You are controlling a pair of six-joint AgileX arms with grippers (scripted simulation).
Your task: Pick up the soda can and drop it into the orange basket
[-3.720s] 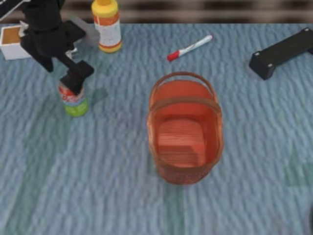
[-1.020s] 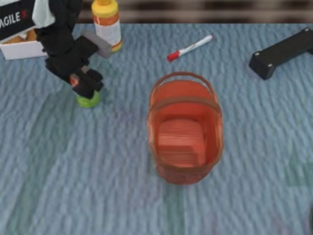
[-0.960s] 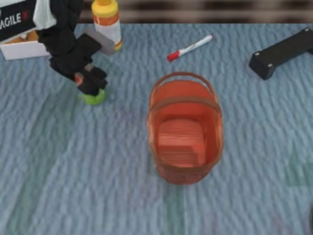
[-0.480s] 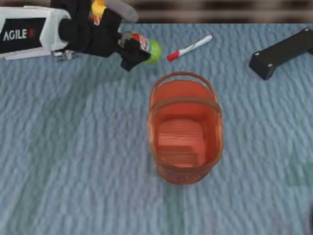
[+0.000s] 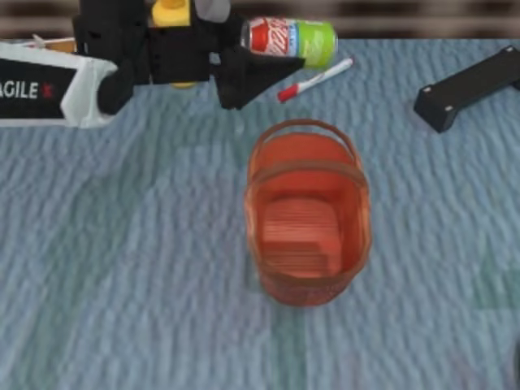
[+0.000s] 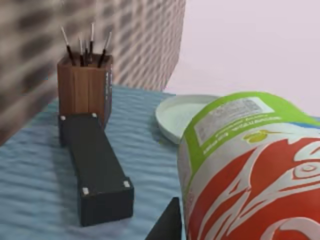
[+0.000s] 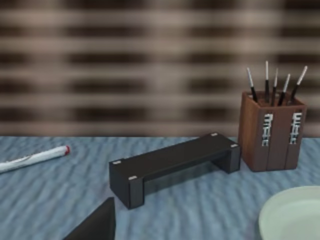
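The soda can [image 5: 291,41], red with white script and a lime-green end, lies sideways in the air at the back of the table, just behind the orange basket [image 5: 364,227]. My left gripper [image 5: 258,54] is shut on its red end. In the left wrist view the can [image 6: 250,170] fills the near side, with one black finger [image 6: 169,225] against it. The woven basket with its arched handles [image 5: 305,124] stands at the table's middle, with nothing inside. My right arm is parked off the lower right; only a dark tip [image 7: 97,225] shows in its wrist view.
A red-capped marker [image 5: 317,79] lies just below the can. A yellow-capped bottle [image 5: 171,11] is half hidden behind the left arm. A black block [image 5: 467,85] lies at the back right, with a brush holder [image 7: 270,130] and a white plate [image 7: 295,215] near it.
The left gripper closed on the can at the left, lifted it and carried it right. In the last half second it rose higher and moved farther right, toward the basket's far side.
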